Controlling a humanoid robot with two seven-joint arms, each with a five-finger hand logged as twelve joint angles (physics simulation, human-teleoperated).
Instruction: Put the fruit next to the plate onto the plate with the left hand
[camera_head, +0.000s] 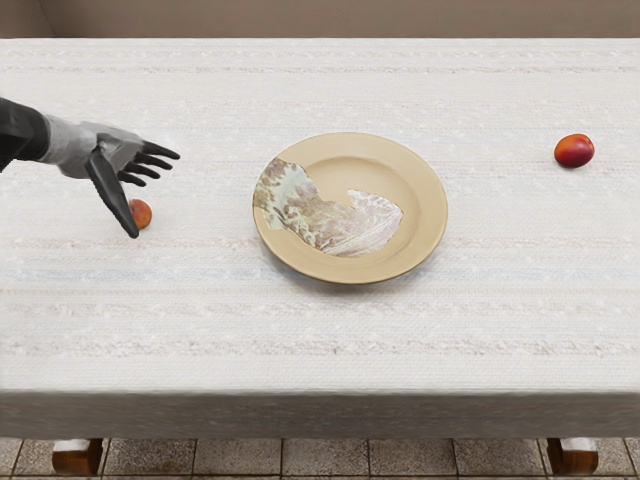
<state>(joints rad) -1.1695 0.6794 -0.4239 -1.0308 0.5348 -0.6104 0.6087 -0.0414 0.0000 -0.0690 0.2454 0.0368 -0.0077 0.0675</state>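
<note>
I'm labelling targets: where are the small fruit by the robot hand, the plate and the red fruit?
small fruit (143, 213), head view, its visible right side.
plate (432, 202), head view, bare right rim.
red fruit (574, 150), head view, its middle.

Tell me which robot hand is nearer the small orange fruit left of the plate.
Left. The left robot hand is right beside the fruit, fingers spread, one finger crossing in front of it. The right robot hand is not in view.

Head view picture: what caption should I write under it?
Open left hand hovers by a small orange fruit left of the round tan plate.
</note>
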